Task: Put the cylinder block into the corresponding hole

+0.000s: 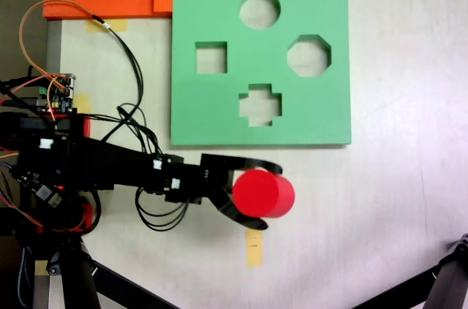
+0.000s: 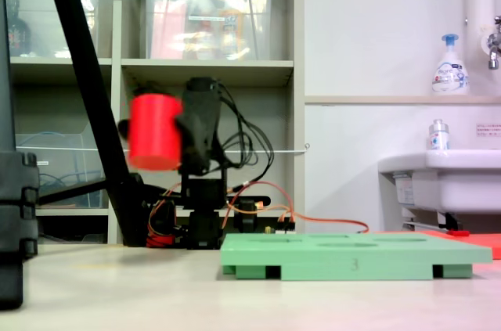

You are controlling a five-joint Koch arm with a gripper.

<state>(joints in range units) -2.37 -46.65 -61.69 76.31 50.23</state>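
The cylinder block [image 1: 264,193] is pinched between the two black jaws of the hand [image 1: 262,194], one jaw seen above it and one below it in a fixed view from above. In the low fixed view the block [image 2: 155,132] is held well clear of the table [image 2: 117,292], with its long axis close to upright and only slightly tilted, and its flat round top turned upward. The green foam board [image 1: 219,112] lies flat on the table just beyond the hand. The corresponding hole [image 1: 259,9] is seen at the board's far edge, well apart from the hand, past the cross-shaped cutout [image 1: 259,104].
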